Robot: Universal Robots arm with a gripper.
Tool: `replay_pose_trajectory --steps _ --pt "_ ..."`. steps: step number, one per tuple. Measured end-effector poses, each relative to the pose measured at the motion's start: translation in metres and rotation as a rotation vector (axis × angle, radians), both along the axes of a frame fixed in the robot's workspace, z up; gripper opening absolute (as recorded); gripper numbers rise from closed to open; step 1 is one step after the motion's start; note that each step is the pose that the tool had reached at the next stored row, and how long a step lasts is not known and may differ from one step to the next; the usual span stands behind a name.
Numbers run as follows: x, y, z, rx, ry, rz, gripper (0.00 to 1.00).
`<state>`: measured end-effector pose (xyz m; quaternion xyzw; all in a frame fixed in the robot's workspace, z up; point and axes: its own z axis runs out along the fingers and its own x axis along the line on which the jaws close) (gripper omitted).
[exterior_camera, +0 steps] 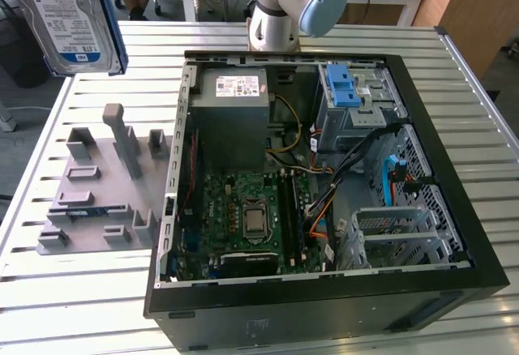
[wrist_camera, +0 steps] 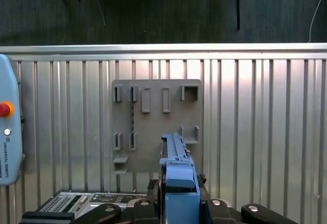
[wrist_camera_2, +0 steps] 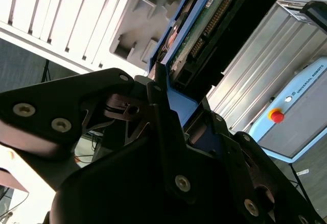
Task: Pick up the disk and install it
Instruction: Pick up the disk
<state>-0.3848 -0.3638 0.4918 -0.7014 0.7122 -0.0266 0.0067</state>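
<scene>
The disk [exterior_camera: 69, 14], a silver hard drive with a white-and-blue label in a blue carrier, hangs high in the air at the exterior view's top left, above the grey fixture plate [exterior_camera: 97, 185]. In the second wrist view the disk [wrist_camera_2: 204, 24] shows edge-on, with its green circuit board and blue frame. My gripper [wrist_camera_2: 184, 106] is shut on its near end, black fingers [wrist_camera_2: 157, 88] pressed against the blue carrier. In the first wrist view the blue carrier edge [wrist_camera: 176, 165] rises out of my gripper [wrist_camera: 176, 203], over the fixture plate [wrist_camera: 153, 121].
An open computer case [exterior_camera: 324, 294] lies on the slatted metal table [exterior_camera: 97, 290]. Inside are a motherboard [exterior_camera: 251, 217], a grey power supply [exterior_camera: 235, 112] and a grey drive cage with a blue handle [exterior_camera: 349, 96]. The arm's base [exterior_camera: 280, 14] stands behind the case. A teach pendant [wrist_camera: 7, 127] lies beside the plate.
</scene>
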Motion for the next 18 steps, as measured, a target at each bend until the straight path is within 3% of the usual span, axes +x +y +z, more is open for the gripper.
replay_pose_trajectory --steps 18 --pt "0.0051 -0.0009 0.0000 0.0000 0.0001 0.000 0.36"
